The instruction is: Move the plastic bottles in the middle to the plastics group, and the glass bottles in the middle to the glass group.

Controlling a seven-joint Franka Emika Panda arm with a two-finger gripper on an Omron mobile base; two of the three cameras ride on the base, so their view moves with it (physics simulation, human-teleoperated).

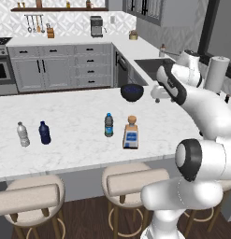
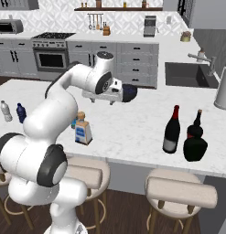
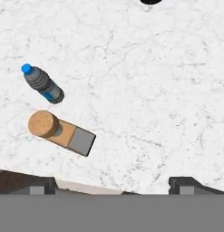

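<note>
Water bottle (image 1: 108, 125): small, ribbed clear-bluish plastic with a blue label, upright at centre of the left base view on the white marbled surface (image 1: 75, 121). Just right of it stands the squarish bottle (image 1: 131, 134) (tan cork stopper, blue label). At lower left are a clear bottle (image 1: 23, 134) and a dark-blue bottle (image 1: 44, 132). Dark bottles (image 2: 172, 130), only the left one with a red neck, stand right of centre in the right base view. The end effector (image 3: 112, 183) hangs above the surface, fingers spread wide, holding nothing.
</note>
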